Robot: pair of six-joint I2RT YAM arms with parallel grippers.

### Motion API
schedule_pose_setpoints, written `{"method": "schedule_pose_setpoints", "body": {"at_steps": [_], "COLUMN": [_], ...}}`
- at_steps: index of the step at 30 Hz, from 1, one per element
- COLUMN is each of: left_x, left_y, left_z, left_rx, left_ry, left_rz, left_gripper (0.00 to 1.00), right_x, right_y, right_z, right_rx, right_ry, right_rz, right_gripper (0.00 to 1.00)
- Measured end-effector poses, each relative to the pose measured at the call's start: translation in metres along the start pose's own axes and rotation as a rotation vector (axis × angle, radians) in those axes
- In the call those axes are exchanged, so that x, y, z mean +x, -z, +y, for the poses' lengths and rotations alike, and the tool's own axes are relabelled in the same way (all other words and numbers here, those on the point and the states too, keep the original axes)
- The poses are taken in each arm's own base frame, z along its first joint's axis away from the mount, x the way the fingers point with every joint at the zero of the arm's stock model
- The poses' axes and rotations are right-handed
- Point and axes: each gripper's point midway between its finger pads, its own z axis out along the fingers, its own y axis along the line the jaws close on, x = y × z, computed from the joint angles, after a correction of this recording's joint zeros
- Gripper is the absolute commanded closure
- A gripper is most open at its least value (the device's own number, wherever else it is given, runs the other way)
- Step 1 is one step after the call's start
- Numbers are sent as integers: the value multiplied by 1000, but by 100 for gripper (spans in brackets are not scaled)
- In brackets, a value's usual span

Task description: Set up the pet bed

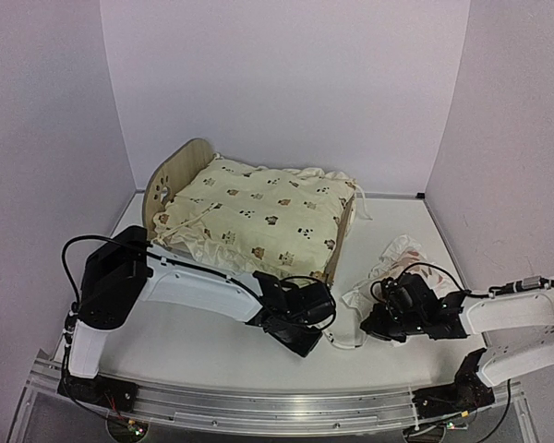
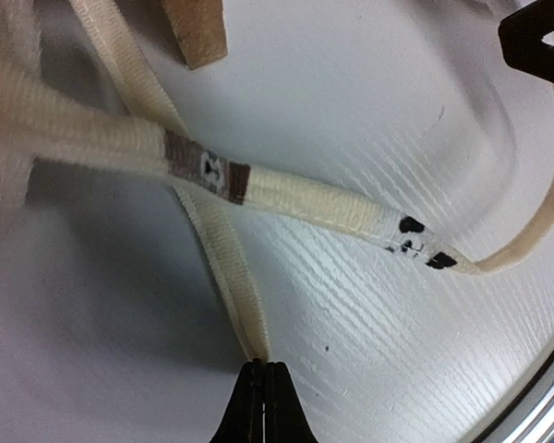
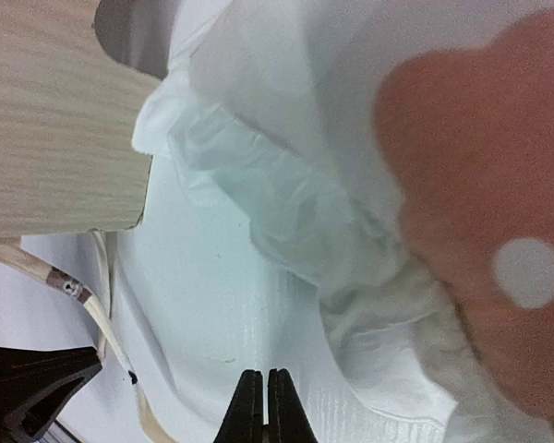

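Pet bed: light-wood frame, standing upright, rear-left of centre. Rounded headboard with small cutouts at the left end; low footboard at the right end. Base hidden under a cream printed cushion.

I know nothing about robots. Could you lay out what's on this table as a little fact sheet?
Bed: light-wood pet bed, towards the back of the table
On the bed: cream animal-print cushion, covering the base
Beside the bed: white ruffled pillow with red flowers, lying on the table to the right
Left arm: left gripper low at the bed's foot, shut, seemingly pinching a tie string
Right arm: right gripper low by the pillow, shut, nothing visibly held
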Motion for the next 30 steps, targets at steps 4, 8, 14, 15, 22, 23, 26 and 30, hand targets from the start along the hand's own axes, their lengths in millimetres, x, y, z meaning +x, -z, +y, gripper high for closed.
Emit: {"method": "schedule_pose_setpoints", "body": {"at_steps": [4, 8, 14, 15, 22, 23, 26, 30], "left_x": [2, -8, -15, -16, -21, -21, -16, -10], "left_y": [13, 33, 57, 60, 72, 72, 71, 70], "left_z": [0, -6, -9, -9, -10, -10, -7, -4], "left_rx": [21, 57, 87, 89, 104, 103, 94, 85], "left_ry": [0, 5, 10, 10, 11, 9, 5, 2], "left_rz": [-4, -39, -75, -79, -103, -102, -90, -78], "left_gripper": [100, 100, 100, 100, 100, 100, 100, 100], "right_x": [13, 9, 4, 6, 20, 20, 18, 24], "right_y": [-7, -6, -7, -8, -3, 1, 14, 29], "right_z": [15, 43, 64, 61, 43, 43, 49, 63], "right_rx": [-27, -85, -122, -112, -29, -25, -46, -105], "right_ry": [57, 115, 167, 178, 264, 275, 302, 380], "right_rz": [51, 43, 28, 36, 106, 111, 112, 127], "right_gripper": [100, 100, 74, 69, 58, 59, 59, 54]}}
